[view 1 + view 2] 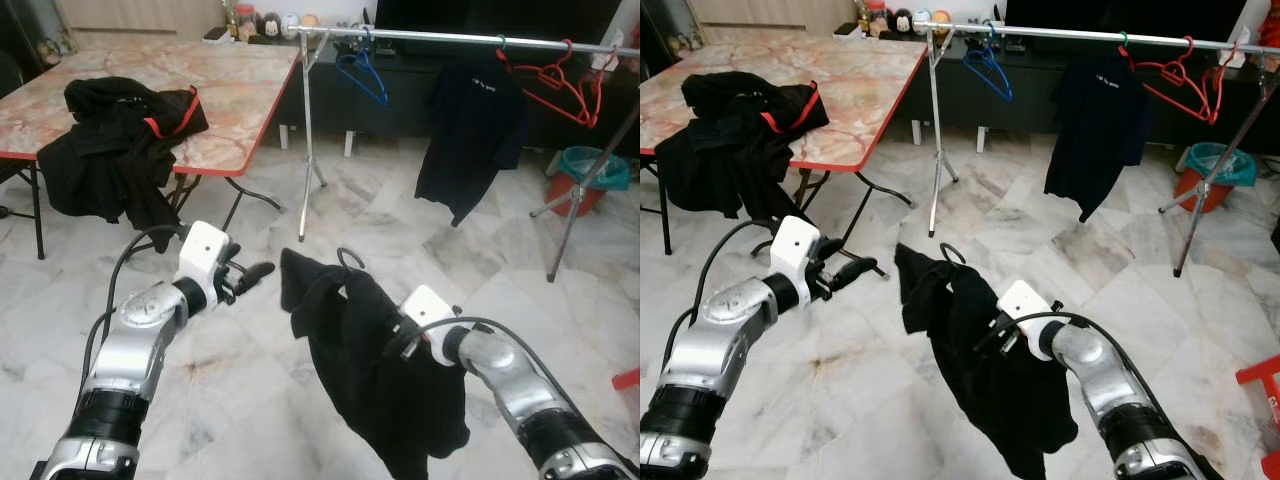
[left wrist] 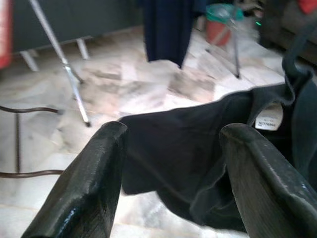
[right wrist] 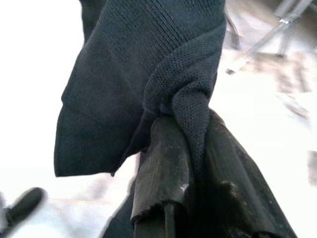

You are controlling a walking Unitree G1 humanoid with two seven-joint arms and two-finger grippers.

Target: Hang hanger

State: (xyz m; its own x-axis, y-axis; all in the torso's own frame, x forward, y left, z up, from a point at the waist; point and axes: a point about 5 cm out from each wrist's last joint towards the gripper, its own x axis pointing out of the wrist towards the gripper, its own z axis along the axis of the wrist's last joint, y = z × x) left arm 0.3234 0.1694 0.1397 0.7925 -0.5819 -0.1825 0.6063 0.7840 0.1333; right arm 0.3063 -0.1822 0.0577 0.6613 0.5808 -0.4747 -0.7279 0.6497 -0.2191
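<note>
Bright, even daylight; right wrist view's background is overexposed and blurred.

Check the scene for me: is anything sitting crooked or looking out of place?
Yes. The black shirt on its hanger hangs bunched and lopsided, pinched by its fabric in the right end effector. A heap of dark clothes spills over the table edge. The left end effector is open beside the shirt.

A marble-topped table [image 1: 225, 95] with a red edge is seen at the left, black clothes [image 1: 115, 140] heaped on it; jars [image 1: 245, 20] are ranged behind; a red bucket with a teal liner [image 1: 598, 170] is set on the marble floor [image 1: 400, 235].
</note>
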